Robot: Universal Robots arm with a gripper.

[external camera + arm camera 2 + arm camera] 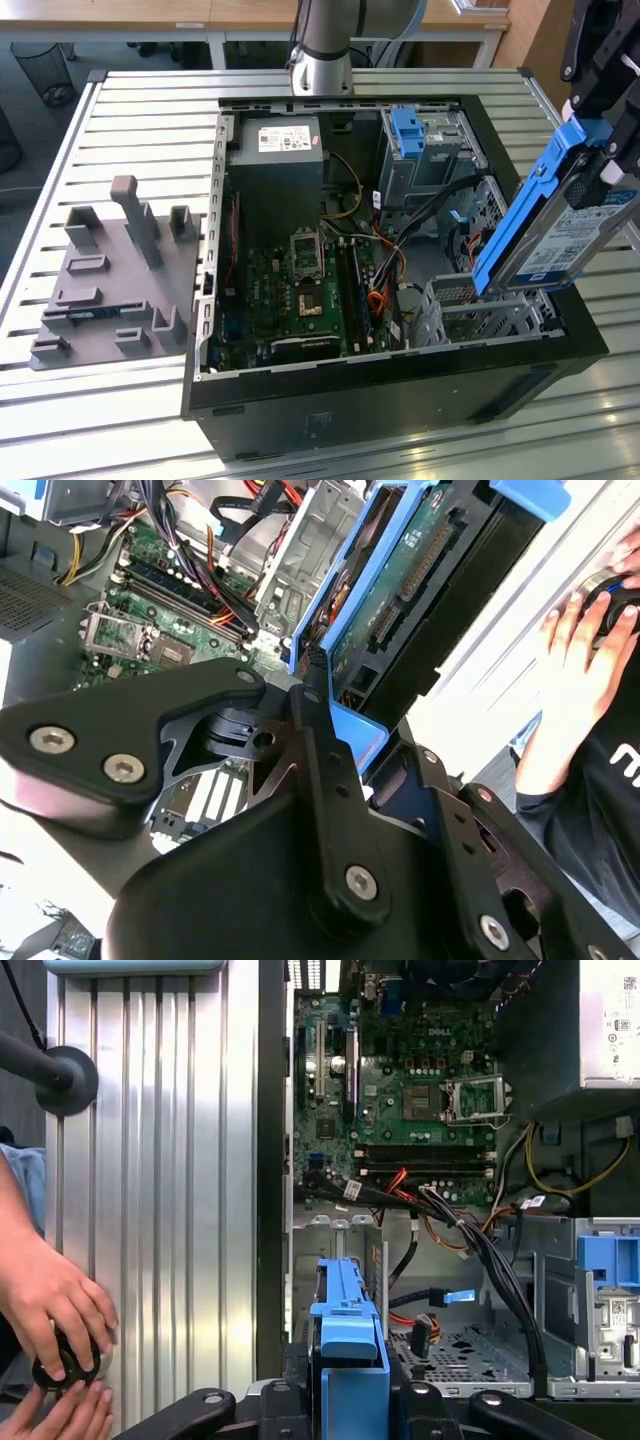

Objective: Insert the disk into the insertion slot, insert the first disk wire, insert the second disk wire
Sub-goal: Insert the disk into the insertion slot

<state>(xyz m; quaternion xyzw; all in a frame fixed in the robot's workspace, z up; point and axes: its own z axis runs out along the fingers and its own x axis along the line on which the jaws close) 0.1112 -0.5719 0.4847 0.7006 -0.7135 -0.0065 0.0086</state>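
Observation:
In the exterior view my gripper point(603, 140) is shut on the disk point(560, 235), a silver drive with a white label in a bright blue carrier. The disk hangs steeply tilted over the right side of the open computer case, its lower end just above the insertion slot point(478, 308), a low perforated silver bay. In the second wrist view the gripper point(335, 715) clamps the blue carrier, and the disk point(405, 610) shows its green board. In the first wrist view the disk point(345, 1325) appears edge-on above the insertion slot point(470, 1352).
A taller grey cage with a blue clip point(412, 135) stands behind the bay. Black and orange cables point(395, 262) lie beside the motherboard point(300, 290). A grey fixture plate point(110, 280) rests on the slatted table. A person's hand point(50, 1310) holds a round black object.

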